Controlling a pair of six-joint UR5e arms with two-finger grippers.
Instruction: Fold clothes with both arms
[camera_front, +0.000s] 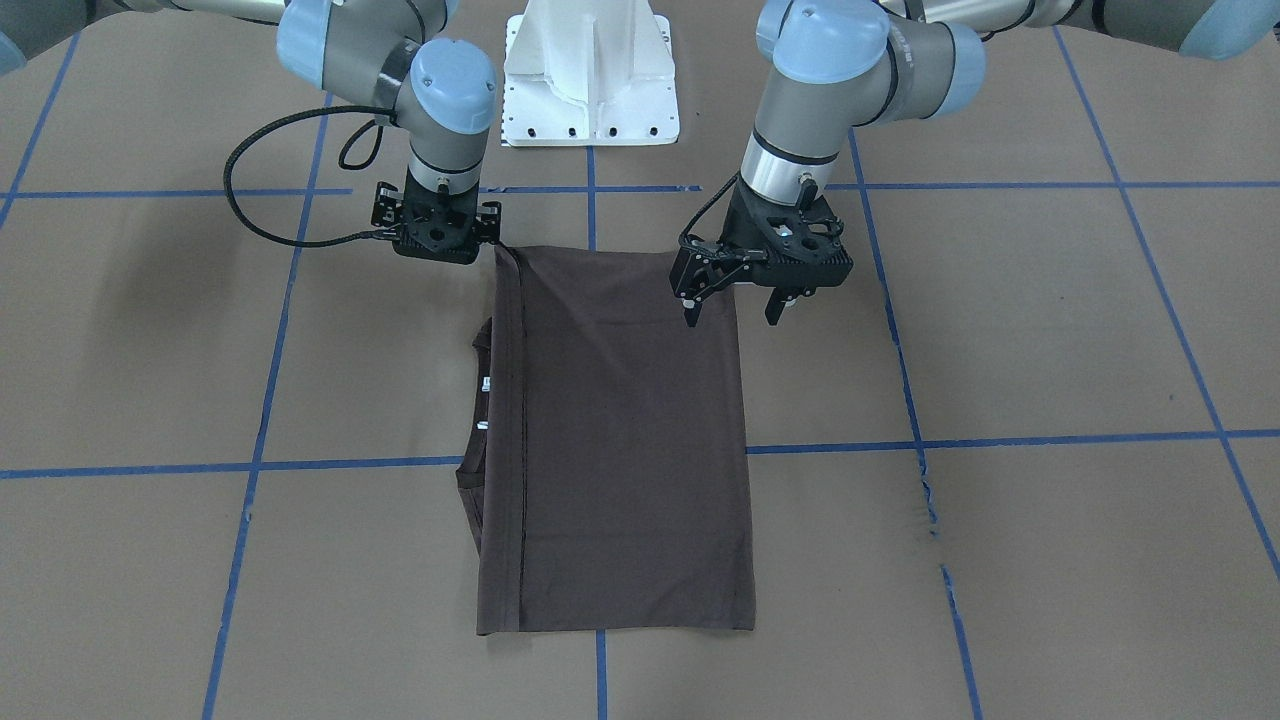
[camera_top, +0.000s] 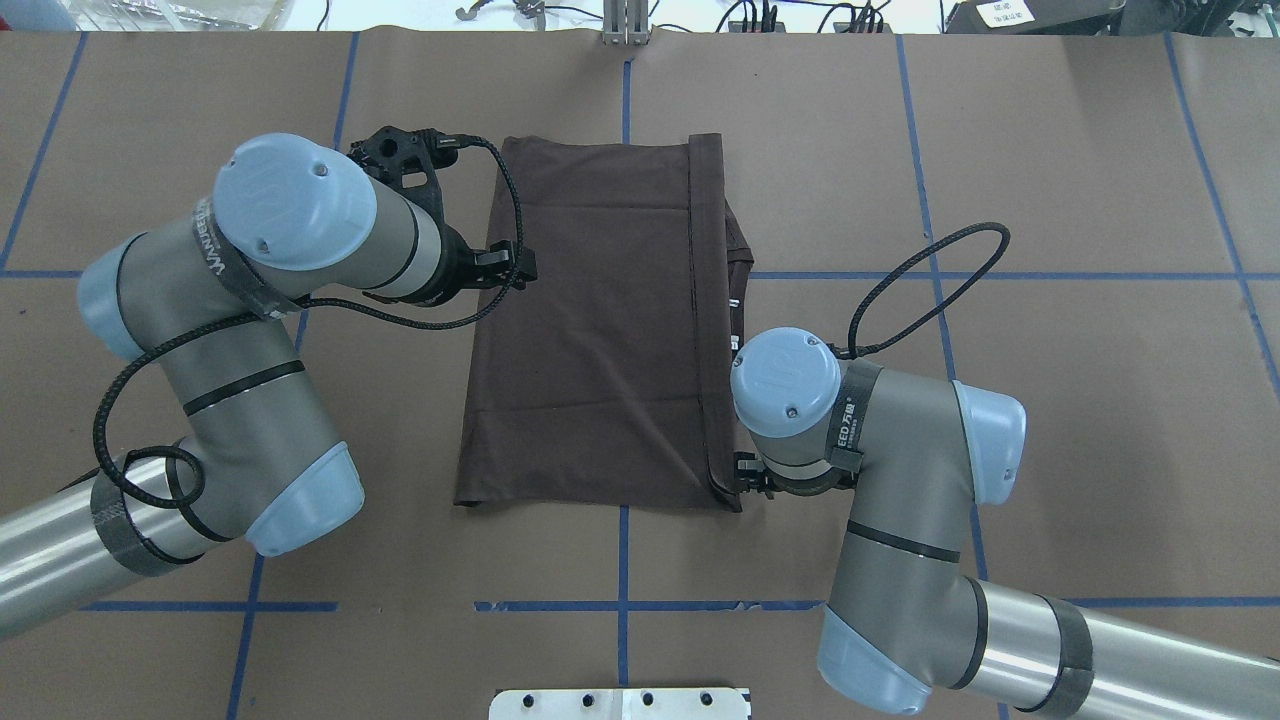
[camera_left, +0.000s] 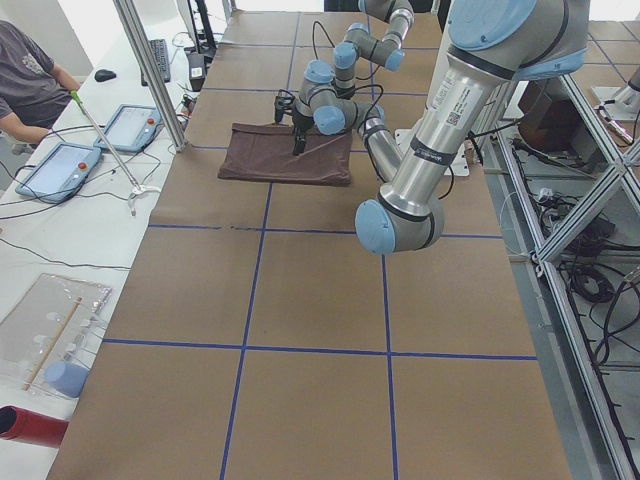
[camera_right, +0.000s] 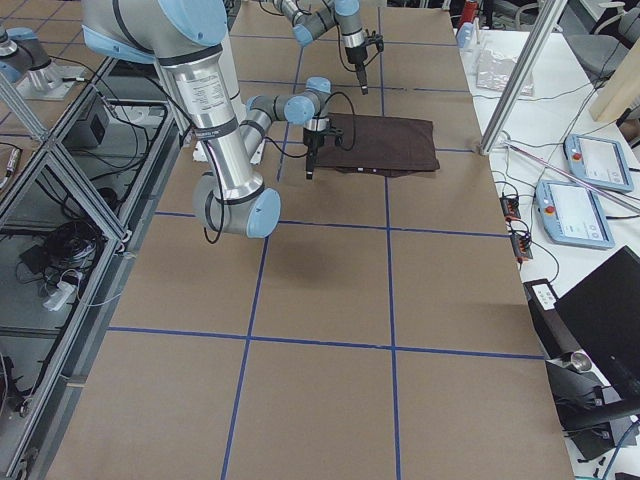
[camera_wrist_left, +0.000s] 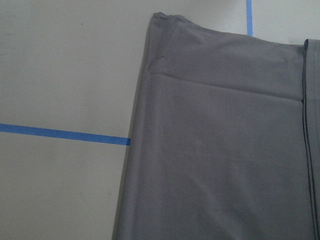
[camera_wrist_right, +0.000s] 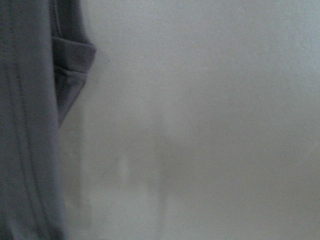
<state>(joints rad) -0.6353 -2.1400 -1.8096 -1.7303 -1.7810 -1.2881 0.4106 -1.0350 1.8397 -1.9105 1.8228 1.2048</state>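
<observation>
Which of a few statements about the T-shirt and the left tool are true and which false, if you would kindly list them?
1. The T-shirt lies folded in a long rectangle on the table. True.
2. The left tool is shut on the fabric. False: its fingers stand apart, astride the shirt's edge.
3. The white neck labels show on the shirt's side towards the robot's right arm. True.
4. The table bears no tape markings. False: blue lines cross it in a grid.
</observation>
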